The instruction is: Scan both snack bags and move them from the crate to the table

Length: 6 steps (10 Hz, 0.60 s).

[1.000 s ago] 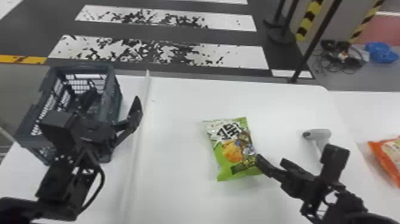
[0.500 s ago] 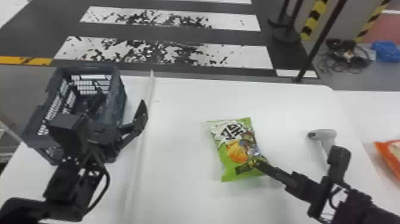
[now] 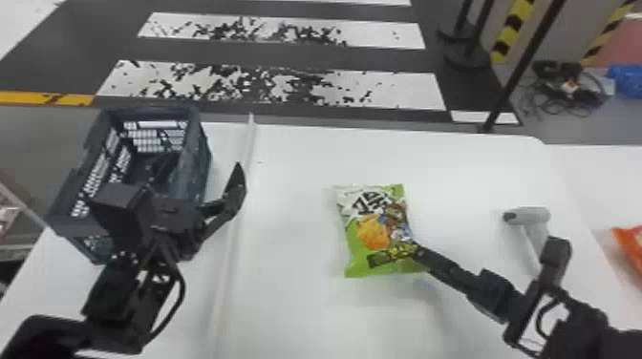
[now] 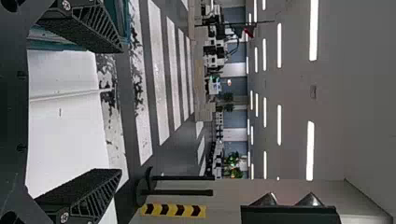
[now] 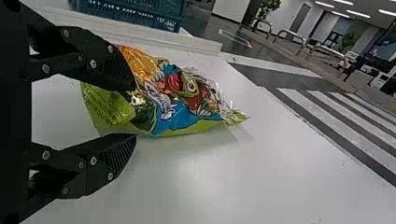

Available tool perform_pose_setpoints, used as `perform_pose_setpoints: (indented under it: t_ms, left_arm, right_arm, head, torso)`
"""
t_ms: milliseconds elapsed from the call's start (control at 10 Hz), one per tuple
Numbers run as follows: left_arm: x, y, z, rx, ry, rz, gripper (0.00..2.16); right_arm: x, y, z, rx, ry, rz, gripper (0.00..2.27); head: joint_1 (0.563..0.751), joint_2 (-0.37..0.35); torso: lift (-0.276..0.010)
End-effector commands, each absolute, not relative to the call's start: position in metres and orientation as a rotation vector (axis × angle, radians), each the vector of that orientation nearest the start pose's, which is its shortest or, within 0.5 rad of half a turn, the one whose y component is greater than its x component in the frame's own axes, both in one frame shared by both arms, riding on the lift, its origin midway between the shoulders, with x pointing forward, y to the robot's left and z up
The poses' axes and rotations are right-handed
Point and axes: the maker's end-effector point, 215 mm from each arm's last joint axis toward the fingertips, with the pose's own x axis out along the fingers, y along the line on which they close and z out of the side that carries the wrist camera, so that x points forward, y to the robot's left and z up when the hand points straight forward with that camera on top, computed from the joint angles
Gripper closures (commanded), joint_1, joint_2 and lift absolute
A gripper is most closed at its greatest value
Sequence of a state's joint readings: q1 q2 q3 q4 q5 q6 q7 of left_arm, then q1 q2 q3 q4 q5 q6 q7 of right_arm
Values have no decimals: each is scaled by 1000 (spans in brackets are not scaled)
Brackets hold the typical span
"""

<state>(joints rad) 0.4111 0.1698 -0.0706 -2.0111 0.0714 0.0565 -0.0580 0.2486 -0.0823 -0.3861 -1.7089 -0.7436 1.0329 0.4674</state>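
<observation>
White, the table (image 3: 296, 310) spreads beneath the green snack bag (image 3: 377, 229). Well left of that bag stands the dark crate (image 3: 197, 153); the left gripper (image 3: 203, 172), also left, holds its fingers wide apart. The right gripper (image 3: 413, 250) meets the bag's near right edge in the head view, fingers parted; whether they touch it I cannot tell. An orange bag (image 3: 633, 246) and, closer, the scanner (image 3: 528, 216) lie right of it.

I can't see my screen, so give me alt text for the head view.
The right end effector is at the near edge of a green snack bag on a white table; the left is by a dark crate.
</observation>
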Motion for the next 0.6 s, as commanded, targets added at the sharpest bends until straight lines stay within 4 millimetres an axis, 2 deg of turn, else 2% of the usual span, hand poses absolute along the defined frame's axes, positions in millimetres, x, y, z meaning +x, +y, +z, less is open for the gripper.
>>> perform_pose_setpoints:
  t_ms: [0,300,500]
  left_arm:
    - [470,194,-339,54,41,-192,87]
    - [469,194,-341,49,48,-192,87]
    - [468,198,-340,45,46,-188,87]
  right_arm:
    - [392,-213,-515,962,783,376,2253]
    - [382,-206,-517,1002,827,409,2250]
    - [387,-206,-500,1018,796,436,2250]
  head:
    - [695,-27]
    - [695,-23]
    - [695,-14]
  torso:
    - [-88]
    - [-88]
    - [-88]
